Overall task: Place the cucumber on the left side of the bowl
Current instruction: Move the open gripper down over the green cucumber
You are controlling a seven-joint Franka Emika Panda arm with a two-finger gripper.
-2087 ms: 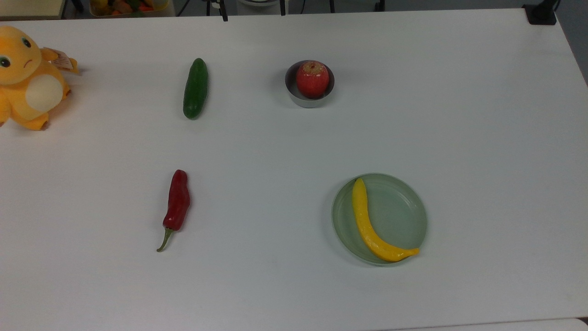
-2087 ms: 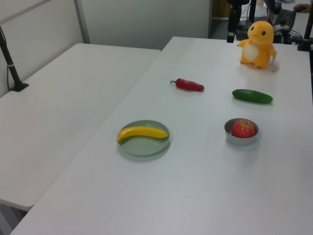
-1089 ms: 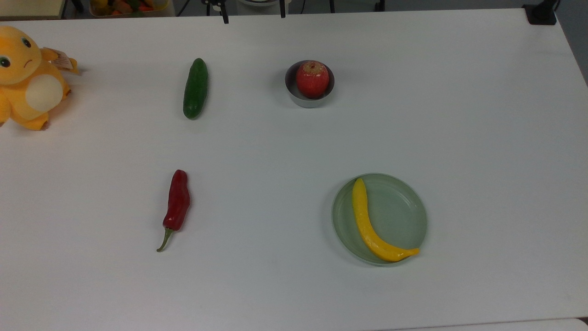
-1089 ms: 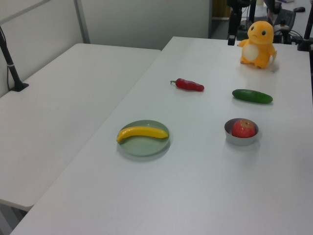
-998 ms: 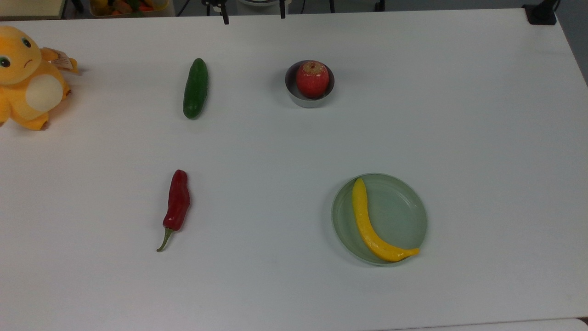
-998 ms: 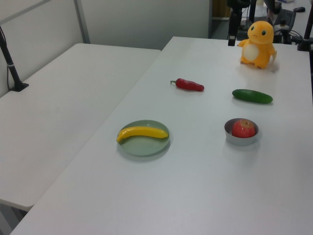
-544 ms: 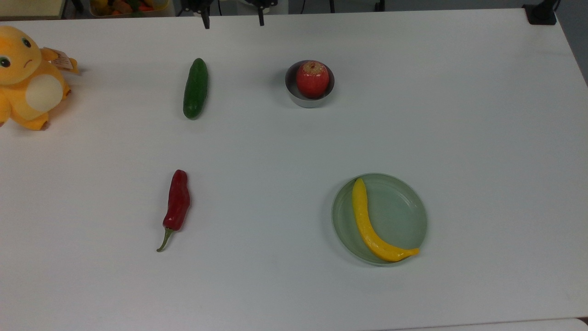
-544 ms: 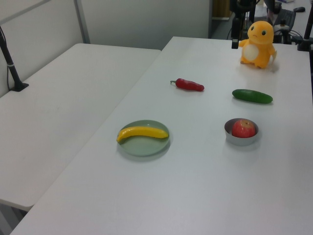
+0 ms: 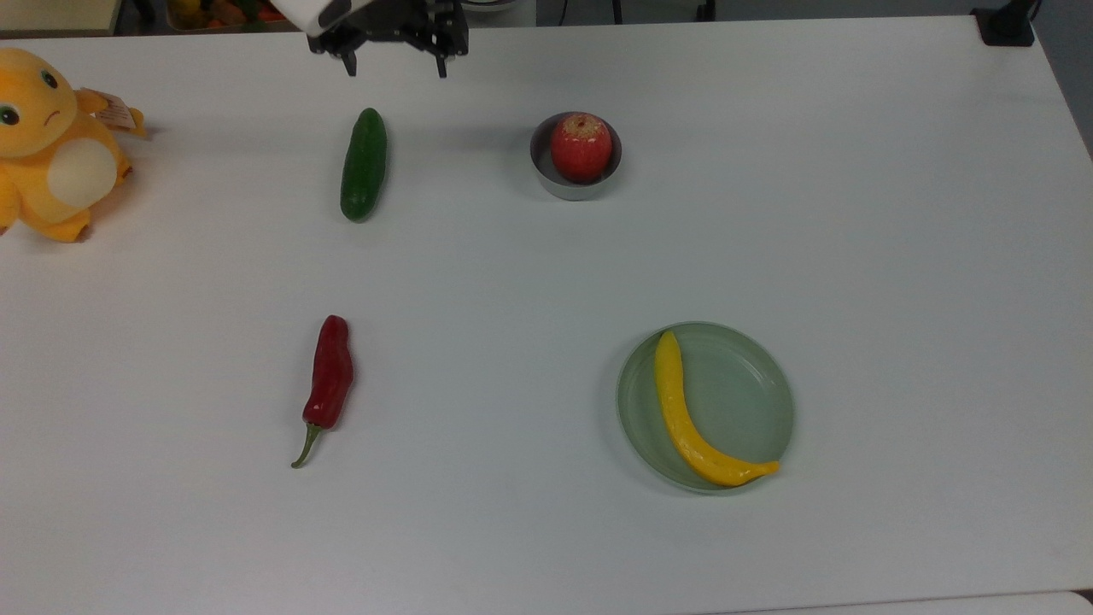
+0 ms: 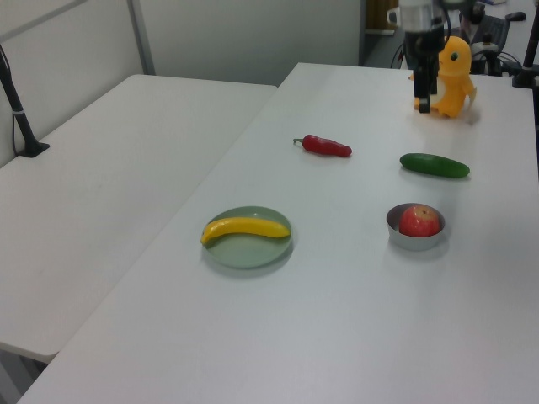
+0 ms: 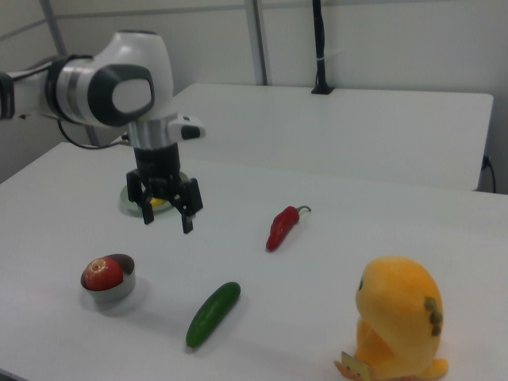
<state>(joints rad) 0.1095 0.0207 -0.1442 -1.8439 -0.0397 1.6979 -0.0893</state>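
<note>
The dark green cucumber (image 9: 364, 164) lies on the white table, well to the top view's left of the small grey metal bowl (image 9: 568, 191), which holds a red apple (image 9: 581, 147). My gripper (image 9: 395, 68) hangs open and empty in the air near the table's far edge, beyond the cucumber's far end and slightly to its right in the top view. In the right view the gripper (image 11: 167, 221) hovers above the table, up and left of the cucumber (image 11: 213, 314) and right of the bowl (image 11: 119, 292).
A red chilli (image 9: 330, 376) lies nearer the top view's lower left. A pale green plate (image 9: 743, 401) holds a yellow banana (image 9: 692, 418) at the lower right. An orange plush toy (image 9: 51, 145) sits at the far left edge.
The arm has come in over the table's far edge, and the open gripper has shifted to the top view's left, closer to the cucumber. No object has moved.
</note>
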